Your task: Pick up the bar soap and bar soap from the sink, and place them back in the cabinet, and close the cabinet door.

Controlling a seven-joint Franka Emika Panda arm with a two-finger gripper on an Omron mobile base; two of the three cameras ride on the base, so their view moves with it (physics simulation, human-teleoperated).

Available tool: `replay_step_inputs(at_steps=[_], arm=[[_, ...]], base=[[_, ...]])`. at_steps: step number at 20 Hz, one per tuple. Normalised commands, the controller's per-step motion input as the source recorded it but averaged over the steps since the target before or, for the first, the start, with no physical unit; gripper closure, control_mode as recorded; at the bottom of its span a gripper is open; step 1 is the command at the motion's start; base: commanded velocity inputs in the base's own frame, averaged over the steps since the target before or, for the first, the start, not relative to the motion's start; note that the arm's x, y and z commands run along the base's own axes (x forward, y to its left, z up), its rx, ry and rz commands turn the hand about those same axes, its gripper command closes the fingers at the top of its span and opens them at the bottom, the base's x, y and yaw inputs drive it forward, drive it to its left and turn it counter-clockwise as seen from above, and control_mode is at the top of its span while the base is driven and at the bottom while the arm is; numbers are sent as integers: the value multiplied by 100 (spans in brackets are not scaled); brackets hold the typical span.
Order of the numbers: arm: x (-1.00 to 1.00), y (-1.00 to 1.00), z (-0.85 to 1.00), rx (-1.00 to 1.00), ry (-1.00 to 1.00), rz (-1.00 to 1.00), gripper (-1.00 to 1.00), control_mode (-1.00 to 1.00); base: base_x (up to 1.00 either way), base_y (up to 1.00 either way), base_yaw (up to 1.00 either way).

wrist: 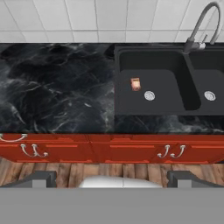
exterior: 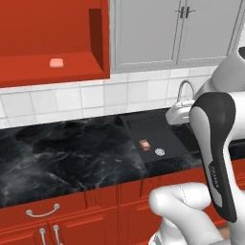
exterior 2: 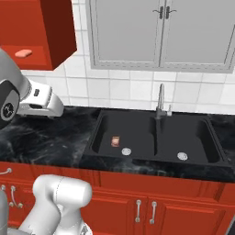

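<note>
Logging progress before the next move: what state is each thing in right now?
Pink soap: on the red cabinet shelf.
Brown soap: in the sink's left basin, beside the drain.
Red cabinet: open.
Grey cabinet: both doors shut.
Faucet: off.
Gripper: empty, high above the counter.

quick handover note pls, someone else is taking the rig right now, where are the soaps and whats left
Gripper: open, holding nothing, high above the counter edge.
Pink bar soap: already on the floor of the red cabinet.
Brown bar soap: in the left basin of the sink, beside the drain.
Done: one soap put back.
Left: pick the brown soap, place it in the cabinet, close the cabinet door, which stands open.
</note>
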Motion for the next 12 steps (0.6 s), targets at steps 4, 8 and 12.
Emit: replay_step_inputs(at_steps=[4,8,12], arm=[[0,0,0,0,0,0,-100,100],[0,0,0,0,0,0,-100,100],[0,0,0,0,0,0,-100,100]], base=[[18,-47,0],[21,-41,0],[22,-38,0]])
